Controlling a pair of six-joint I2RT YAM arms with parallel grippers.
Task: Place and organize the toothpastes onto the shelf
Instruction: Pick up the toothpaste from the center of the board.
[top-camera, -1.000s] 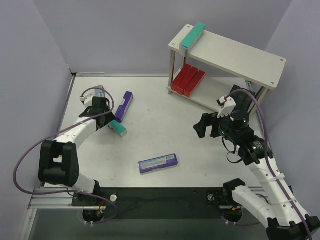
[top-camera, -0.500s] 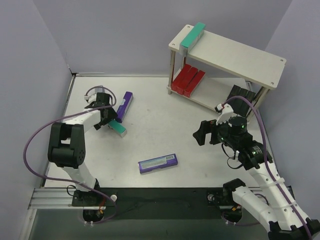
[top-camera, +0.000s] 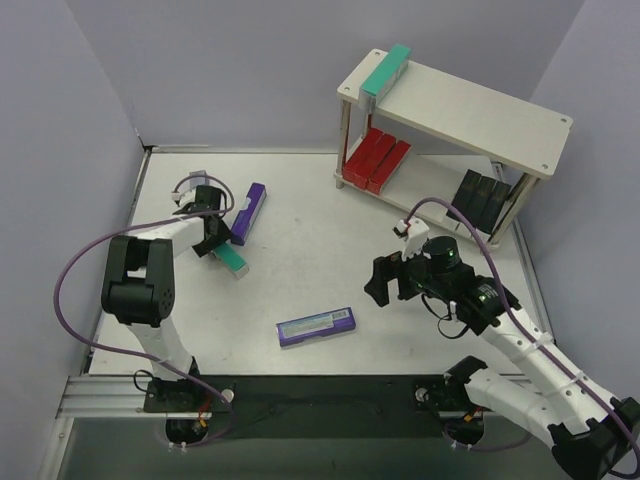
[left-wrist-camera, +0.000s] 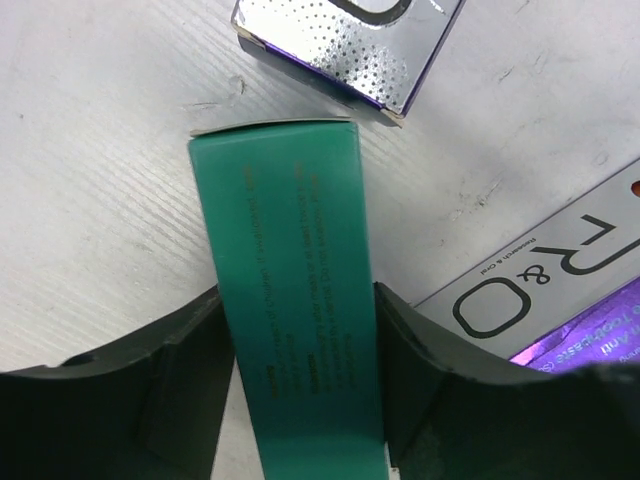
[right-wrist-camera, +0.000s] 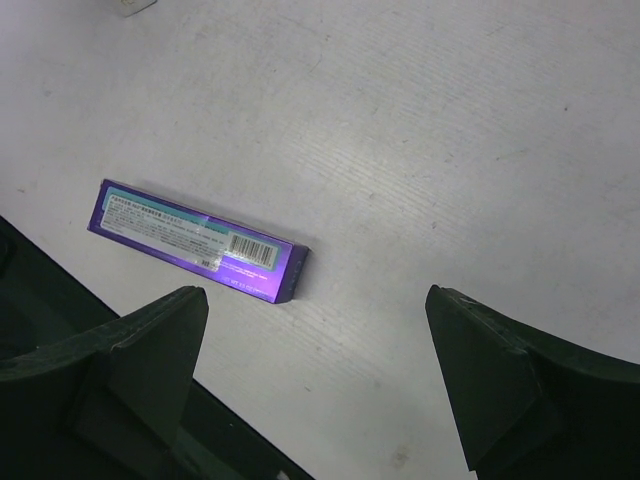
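Observation:
A teal toothpaste carton (left-wrist-camera: 290, 250) lies on the table at the left, and my left gripper (left-wrist-camera: 300, 350) is shut on it, both fingers pressed against its long sides. In the top view this carton (top-camera: 232, 259) sits under the left gripper (top-camera: 212, 240), beside a purple carton (top-camera: 249, 212). My right gripper (top-camera: 385, 280) hangs open over the table, right of a purple toothpaste carton (top-camera: 316, 326) that lies flat; the right wrist view shows that carton (right-wrist-camera: 195, 240) ahead and left of the open gripper (right-wrist-camera: 315, 330). The shelf (top-camera: 470, 115) stands at the back right.
On the shelf's top board lies a teal carton (top-camera: 386, 70). The lower board holds red cartons (top-camera: 377, 160) at its left end and black cartons (top-camera: 482, 200) at its right. A silver-faced carton (left-wrist-camera: 350, 40) and a white-faced one (left-wrist-camera: 560, 290) lie close to the left gripper.
The left gripper's fingers have closed onto the teal carton. The right arm has swung away from the shelf, left and toward the front, nearer the flat purple carton.

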